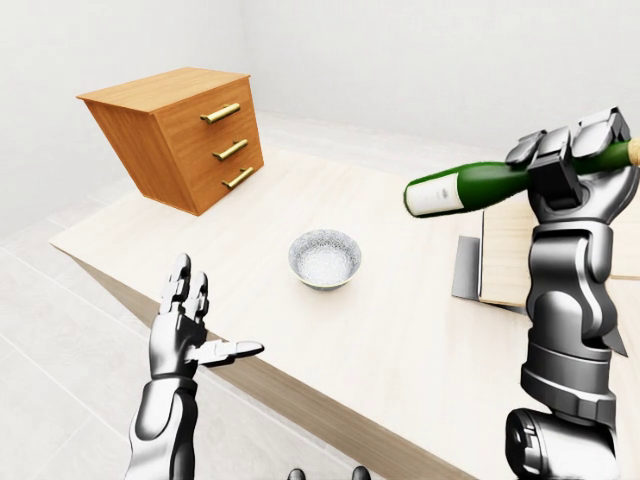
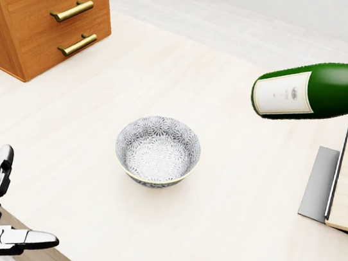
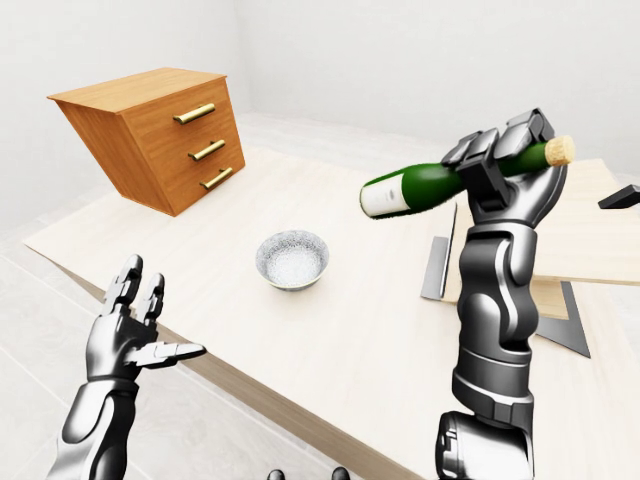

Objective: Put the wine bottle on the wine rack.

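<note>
A pale wooden table [image 1: 380, 330] carries a patterned bowl [image 2: 157, 151] near its middle, a drawer chest [image 1: 185, 135] far left, and a rack [image 3: 590, 245] at right.

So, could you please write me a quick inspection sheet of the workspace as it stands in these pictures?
Surface: pale wooden table, mostly bare.
Job's things: wine bottle held nearly level above the table, cork toward the view's right. A pale board on a grey base lies at the right; whether it is the wine rack, cannot tell.
Clutter: patterned bowl, upright, empty, apart from the bottle; wooden drawer chest with three brass handles, upright.
Grippers: right hand closed round the bottle's neck; left hand open, holding nothing, at the table's near edge.
Cables: nothing seen.
Surroundings: plain white walls, light tiled floor.
</note>
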Motion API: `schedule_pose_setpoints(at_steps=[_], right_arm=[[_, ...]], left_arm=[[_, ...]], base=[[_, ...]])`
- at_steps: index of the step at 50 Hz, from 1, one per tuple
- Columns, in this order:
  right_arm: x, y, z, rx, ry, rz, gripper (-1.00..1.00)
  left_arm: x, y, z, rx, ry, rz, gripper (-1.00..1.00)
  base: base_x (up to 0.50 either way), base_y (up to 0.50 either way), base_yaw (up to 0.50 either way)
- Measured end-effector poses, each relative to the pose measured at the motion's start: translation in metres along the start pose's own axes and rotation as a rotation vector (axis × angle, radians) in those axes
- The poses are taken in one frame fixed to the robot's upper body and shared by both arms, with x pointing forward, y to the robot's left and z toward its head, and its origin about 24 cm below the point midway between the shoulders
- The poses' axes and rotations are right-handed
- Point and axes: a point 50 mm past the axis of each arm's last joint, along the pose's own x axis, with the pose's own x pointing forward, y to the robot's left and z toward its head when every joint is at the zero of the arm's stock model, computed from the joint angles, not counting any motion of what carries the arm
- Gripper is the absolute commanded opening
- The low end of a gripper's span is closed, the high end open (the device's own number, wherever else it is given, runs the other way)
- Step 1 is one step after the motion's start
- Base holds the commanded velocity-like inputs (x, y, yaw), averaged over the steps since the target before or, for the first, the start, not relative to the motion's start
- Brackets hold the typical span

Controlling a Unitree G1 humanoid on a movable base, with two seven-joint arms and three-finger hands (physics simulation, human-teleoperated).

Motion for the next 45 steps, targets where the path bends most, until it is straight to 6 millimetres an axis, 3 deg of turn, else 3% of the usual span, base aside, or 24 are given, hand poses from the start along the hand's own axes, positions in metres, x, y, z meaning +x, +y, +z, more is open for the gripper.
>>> schedule_pose_setpoints(at_steps=[15,33,45], right_arm=[[0.006,-0.029,0.001,-0.015,0.033,-0.103,-1.0],[0.004,-0.037,0.002,-0.01,0.044,-0.13,-1.0],[0.024,-0.046,0.016,-0.045,0.024,-0.124,-1.0]], left_arm=[[0.001,-0.002,0.002,0.002,-0.01,-0.003,1.0],[0.001,-0.002,0.002,0.001,-0.01,-0.004,1.0],[0.002,-0.003,0.002,0.0,-0.01,-0.008,1.0]], base=[[0.0,0.0,0.0],[0.0,0.0,0.0],[0.0,0.0,0.0]])
